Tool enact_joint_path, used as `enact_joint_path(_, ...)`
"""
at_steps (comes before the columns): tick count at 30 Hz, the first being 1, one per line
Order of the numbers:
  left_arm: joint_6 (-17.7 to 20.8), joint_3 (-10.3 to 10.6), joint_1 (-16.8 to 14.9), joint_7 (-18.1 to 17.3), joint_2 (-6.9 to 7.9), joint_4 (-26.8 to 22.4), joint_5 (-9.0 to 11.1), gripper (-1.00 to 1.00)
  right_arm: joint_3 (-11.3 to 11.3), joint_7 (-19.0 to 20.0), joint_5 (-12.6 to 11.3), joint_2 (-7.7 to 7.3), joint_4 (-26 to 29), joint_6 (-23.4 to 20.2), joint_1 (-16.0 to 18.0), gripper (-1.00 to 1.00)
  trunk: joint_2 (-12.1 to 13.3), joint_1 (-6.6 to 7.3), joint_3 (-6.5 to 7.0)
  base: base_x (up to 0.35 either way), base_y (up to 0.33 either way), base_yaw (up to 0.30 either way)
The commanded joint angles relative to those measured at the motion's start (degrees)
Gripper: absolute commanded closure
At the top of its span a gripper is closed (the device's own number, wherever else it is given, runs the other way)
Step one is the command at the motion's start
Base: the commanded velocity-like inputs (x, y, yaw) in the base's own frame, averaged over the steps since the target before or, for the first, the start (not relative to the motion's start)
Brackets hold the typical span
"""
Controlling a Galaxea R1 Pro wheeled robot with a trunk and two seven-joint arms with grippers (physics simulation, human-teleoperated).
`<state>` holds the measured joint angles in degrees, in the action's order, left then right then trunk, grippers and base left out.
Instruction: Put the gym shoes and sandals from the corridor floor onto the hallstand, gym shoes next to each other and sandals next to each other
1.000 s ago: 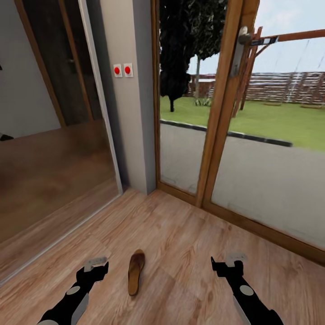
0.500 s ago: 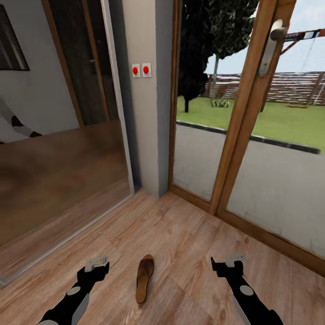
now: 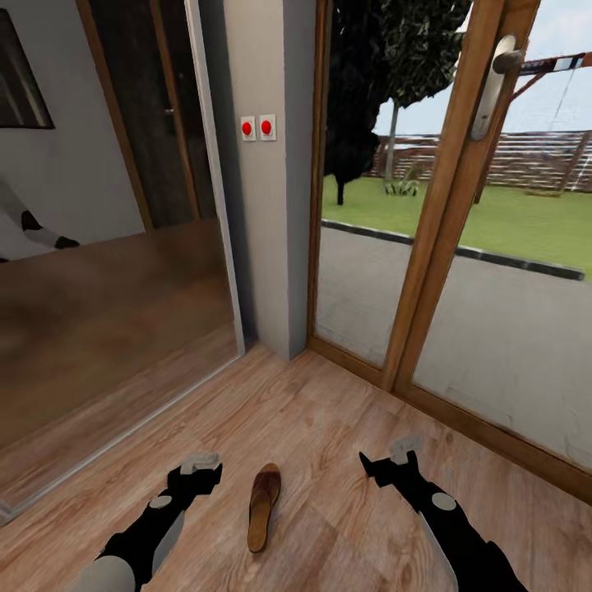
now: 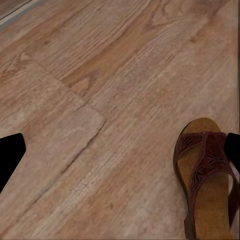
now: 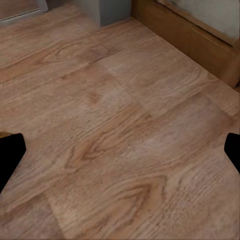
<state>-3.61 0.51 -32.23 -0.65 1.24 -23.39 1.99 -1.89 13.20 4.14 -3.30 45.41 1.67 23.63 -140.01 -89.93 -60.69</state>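
One brown sandal (image 3: 264,507) lies on the wood floor (image 3: 345,427) between the left gripper (image 3: 200,467) and right gripper (image 3: 393,457), both with fingers spread and holding nothing, so picking up has not begun.

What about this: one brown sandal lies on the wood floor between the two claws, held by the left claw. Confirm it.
Not held. The head view shows the sandal lying free on the floor between the left claw and right claw, both open and empty. The rest is right.
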Motion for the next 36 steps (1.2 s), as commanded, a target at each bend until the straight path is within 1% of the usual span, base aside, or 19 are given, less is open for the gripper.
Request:
enact_joint_path(1, 0.61, 0.12, -0.36, -0.08, -0.03, 0.02, 0.22, -1.00, -0.05, 0.24, 0.44, -0.05, 0.79, -0.65, 0.02, -1.00, -0.02, 0.01, -0.05, 0.000, 0.000, 0.000)
enact_joint_path(4, 2.52, 0.27, -1.10, -0.15, -0.10, 0.00, 0.27, -1.00, -0.05, 0.68, 0.38, -0.10, 2.75, -3.08, 0.02, -1.00, -0.02, 0.01, -0.05, 0.000, 0.000, 0.000)
enact_joint_path(6, 3.01, 0.30, -1.32, -0.15, -0.10, 0.02, 0.28, -1.00, -0.03, 0.78, 0.38, -0.11, 3.29, -3.84, 0.02, -1.00, -0.82, -0.43, -0.41, 0.000, 0.000, 0.000)
enact_joint_path(12, 3.62, 0.29, -1.53, -0.13, -0.04, 0.38, 0.20, -1.00, 0.18, 0.97, 0.38, -0.24, 3.94, -4.83, 0.02, -1.00, -3.23, -1.75, -1.49, 0.000, 0.000, 0.000)
enact_joint_path(15, 3.65, 0.21, -1.50, -0.09, 0.02, 0.59, 0.16, -1.00, 0.24, 1.00, 0.41, -0.31, 3.96, -5.00, 0.02, -1.00, -3.27, -1.82, -2.17, 0.000, 0.000, 0.000)
enact_joint_path(23, 3.62, 0.12, -1.09, -0.06, 0.13, 0.93, 0.39, -1.00, 0.30, 0.97, 0.37, -0.72, 4.11, -5.16, 0.02, -1.00, -3.37, -2.03, -4.26, 0.000, 0.000, 0.000)
enact_joint_path(36, 3.61, 0.11, -0.91, -0.06, 0.17, 1.00, 0.59, -1.00, 0.31, 0.95, 0.34, -0.99, 4.15, -5.18, 0.02, -1.00, -3.55, -2.37, -8.23, 0.000, 0.000, 0.000)
